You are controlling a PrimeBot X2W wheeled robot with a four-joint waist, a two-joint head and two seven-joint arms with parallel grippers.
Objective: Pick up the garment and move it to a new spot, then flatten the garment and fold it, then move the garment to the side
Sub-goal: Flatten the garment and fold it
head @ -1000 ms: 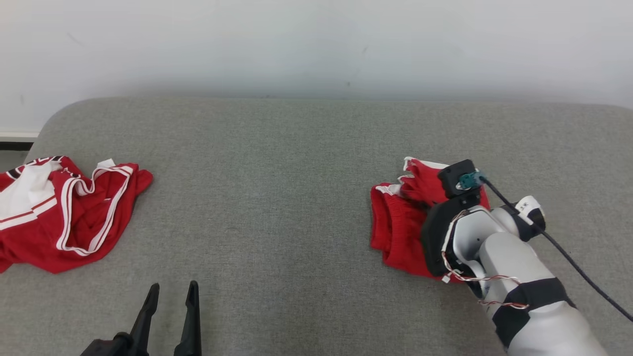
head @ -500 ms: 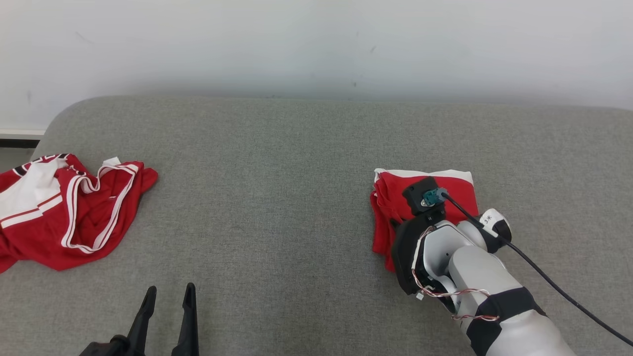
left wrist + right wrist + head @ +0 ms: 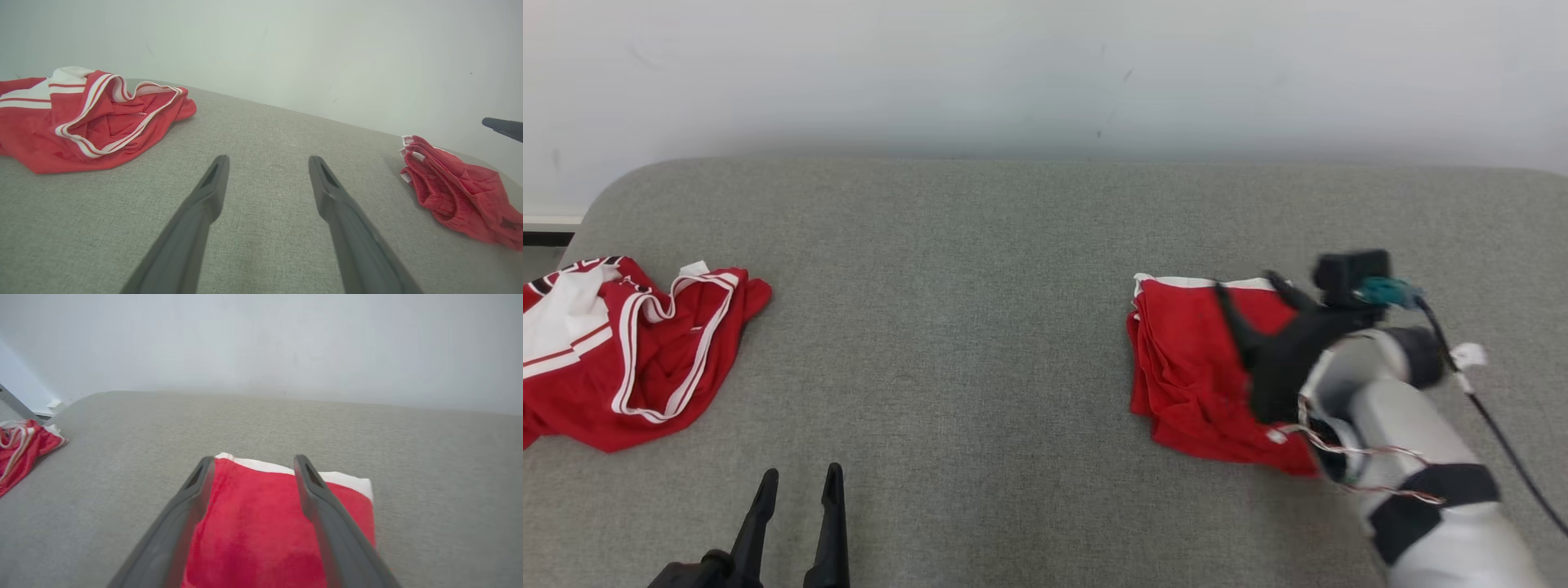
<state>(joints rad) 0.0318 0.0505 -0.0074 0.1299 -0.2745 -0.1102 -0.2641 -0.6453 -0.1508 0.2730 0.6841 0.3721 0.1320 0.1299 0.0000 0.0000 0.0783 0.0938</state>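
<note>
The folded red cloth garment with a white band (image 3: pixel 1184 367) lies flat right of the middle of the soft grey fabric surface (image 3: pixel 972 327). The right gripper (image 3: pixel 1245 286) hangs over it, fingers spread, holding nothing. I think it should lift straight up, so no finger drags the fold. The left gripper (image 3: pixel 801 472), spread too, sits by the near edge. A crumpled red-and-white garment (image 3: pixel 637 359) lies at the left edge. A plain white wall (image 3: pixel 1045 73) stands behind.

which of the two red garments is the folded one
The red garment on the right, a flat stack under the right gripper; the left garment lies crumpled.
</note>
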